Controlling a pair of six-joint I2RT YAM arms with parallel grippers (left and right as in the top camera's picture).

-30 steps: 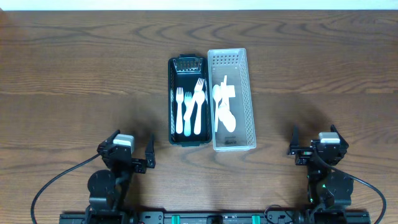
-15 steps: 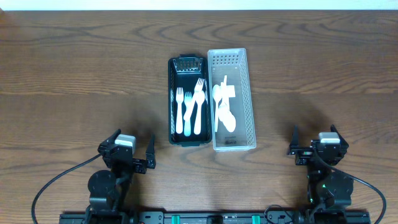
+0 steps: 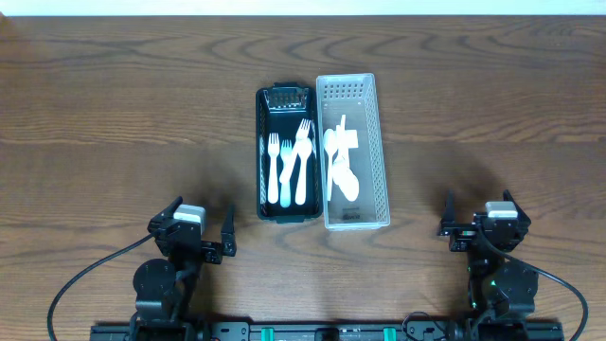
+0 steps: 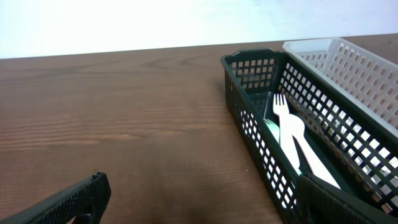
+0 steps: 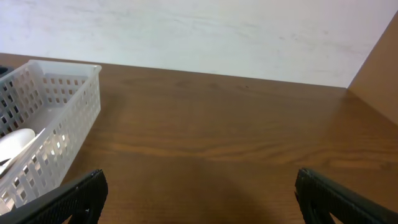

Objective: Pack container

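A dark green slotted basket (image 3: 262, 152) stands at the table's middle and holds two white plastic forks (image 3: 288, 163), a pale turquoise one and a white spoon. It also shows in the left wrist view (image 4: 249, 124), with a fork (image 4: 287, 127) inside. Beside it on the right stands a white slotted basket (image 3: 381, 142) with white plastic spoons (image 3: 341, 161); it shows in the left wrist view (image 4: 348, 62) and the right wrist view (image 5: 56, 130). My left gripper (image 3: 201, 232) is open and empty near the front edge, left of the baskets. My right gripper (image 3: 473, 225) is open and empty at the front right.
The wooden table (image 3: 123, 114) extends to both sides of the baskets. A pale wall (image 5: 186, 31) rises behind the table's far edge. The arm bases and black cables (image 3: 85, 279) sit at the front edge.
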